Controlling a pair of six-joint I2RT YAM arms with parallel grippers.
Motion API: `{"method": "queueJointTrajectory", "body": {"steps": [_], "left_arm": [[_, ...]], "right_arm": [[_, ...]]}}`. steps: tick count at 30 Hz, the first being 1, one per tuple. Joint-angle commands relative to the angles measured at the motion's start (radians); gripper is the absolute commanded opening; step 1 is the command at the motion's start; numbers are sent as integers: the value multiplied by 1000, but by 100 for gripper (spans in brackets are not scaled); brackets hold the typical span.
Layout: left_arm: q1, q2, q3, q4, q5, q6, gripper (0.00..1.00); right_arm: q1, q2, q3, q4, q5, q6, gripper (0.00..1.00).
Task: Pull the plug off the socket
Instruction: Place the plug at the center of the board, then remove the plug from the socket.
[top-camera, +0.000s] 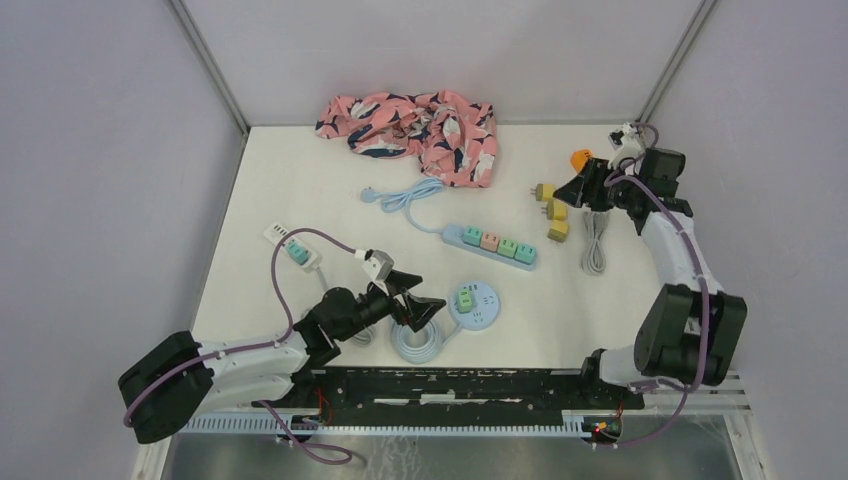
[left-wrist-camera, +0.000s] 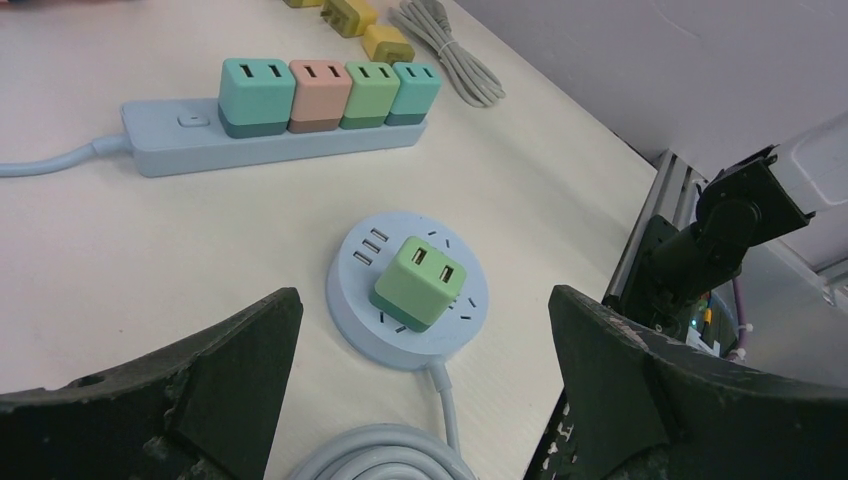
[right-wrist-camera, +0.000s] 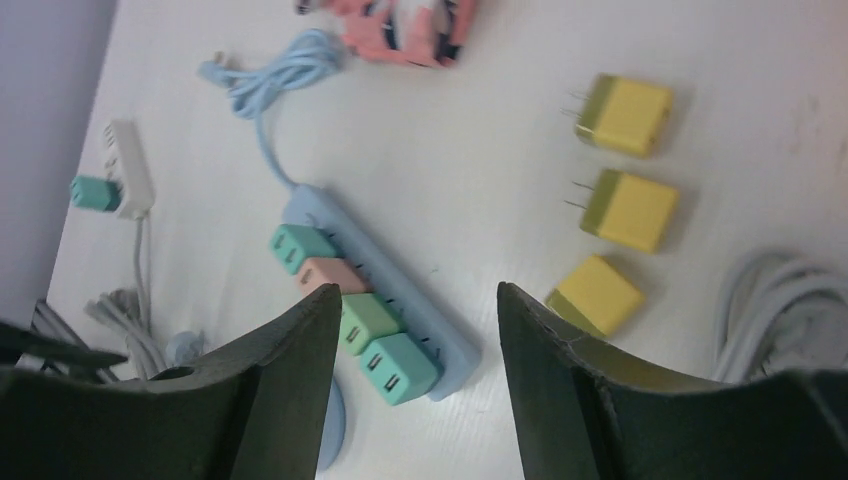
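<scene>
Holds nothing in the left end effector (top-camera: 425, 292), jaws spread wide, low over the bench (top-camera: 300, 160). Frames, straight ahead between those jaws, the green plug (left-wrist-camera: 420, 282), seated in the round socket (left-wrist-camera: 350, 290) and untouched. Shows, farther ahead, a blue power strip (left-wrist-camera: 170, 145) carrying four plugs in a row. Carries nothing in the right end effector (right-wrist-camera: 417, 300) either, jaws partly apart above the bench. Finds three loose yellow plugs (right-wrist-camera: 632, 208) ahead and to the right of that end effector, lying apart from any socket, and the same strip ahead between its jaws.
</scene>
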Motion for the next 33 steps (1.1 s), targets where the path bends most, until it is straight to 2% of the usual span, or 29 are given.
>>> {"method": "queueJointTrajectory", "body": {"steps": [1, 2, 6, 8, 10, 12, 13, 14, 15, 16, 17, 25, 33], "left_arm": [[10, -18, 31, 15, 15, -64, 99], [10, -18, 40, 3, 26, -67, 99], [12, -21, 59, -19, 55, -69, 100], [11, -26, 60, -17, 61, -72, 100], [11, -35, 58, -18, 64, -68, 100], [11, -43, 57, -20, 63, -61, 100], [12, -45, 56, -20, 61, -58, 100], [12, -48, 55, -20, 58, -54, 100], [13, -49, 55, -20, 55, -52, 100], [13, -48, 55, -20, 51, -52, 100], [12, -46, 54, -17, 47, -53, 100], [13, -16, 13, 40, 18, -50, 100], [12, 51, -21, 103, 17, -1, 99]], "right_arm": [[4, -154, -27, 72, -315, -191, 63], [9, -170, -18, 25, -364, -253, 62], [72, -224, 50, -205, -378, -525, 65], [106, -248, 44, -250, -418, -627, 76], [127, -257, 20, -261, -527, -680, 97], [150, -226, 8, -284, -697, -681, 100], [182, -202, 26, -342, -730, -706, 100], [219, -177, 70, -500, -712, -850, 100], [267, -153, 119, -716, -666, -1094, 100], [315, -131, 156, -860, -588, -1279, 100], [359, -114, 159, -879, -560, -1313, 100], [583, -240, -72, -526, -288, -1188, 100], [750, -188, -107, -452, -139, -1170, 99]]}}
